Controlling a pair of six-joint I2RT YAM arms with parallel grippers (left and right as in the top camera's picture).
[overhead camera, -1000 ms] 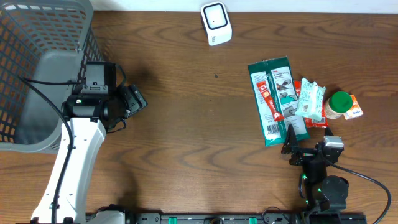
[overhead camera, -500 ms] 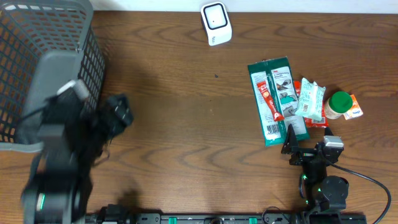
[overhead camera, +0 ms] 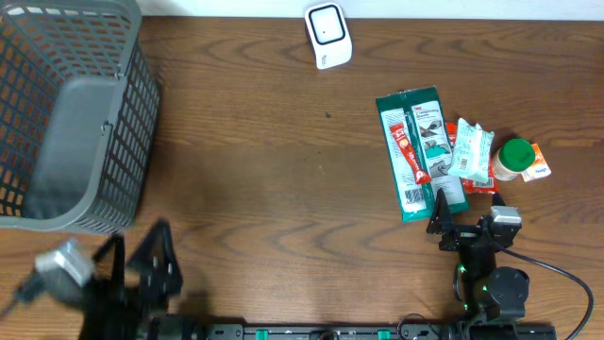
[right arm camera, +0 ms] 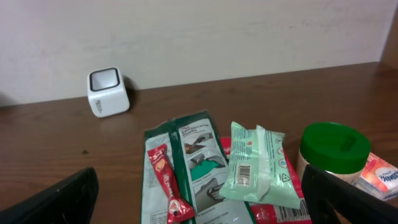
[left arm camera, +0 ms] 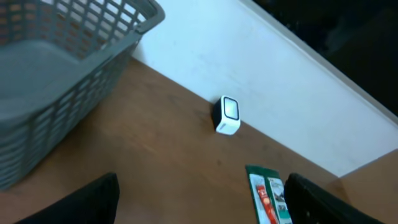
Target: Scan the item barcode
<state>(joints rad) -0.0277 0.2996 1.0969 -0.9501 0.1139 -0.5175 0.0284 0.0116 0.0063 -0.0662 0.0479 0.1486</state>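
Two jaws: both of mine stand released and wide, with nothing between the fingers.
Left gripper (left arm camera: 202, 190): at the near-left corner of the surface (overhead camera: 283, 189), blurred from overhead, well apart from the goods.
Right gripper (right arm camera: 199, 183): at the near edge toward the right, facing the heap of goods and touching none of it.
Green pouch (overhead camera: 420, 151): long and flat, its near end just beyond my right fingertips; a red stick sachet (overhead camera: 408, 156) lies on it.
Wipes pack (right arm camera: 255, 165): pale green, flat, ahead of my right jaws with its barcode facing up; it overlaps the pouch's right edge and a red packet (right arm camera: 273, 213).
Jar (overhead camera: 514, 159): green lid, upright, just right of the wipes, with a small orange-and-white box (overhead camera: 538, 170) against its right side.
Scanner (overhead camera: 327, 36): white cube with a dark window, at the far edge, well apart from the heap and from both my jaws.
Basket (overhead camera: 132, 142): grey mesh, at the far-left corner; inside I see its grey floor.
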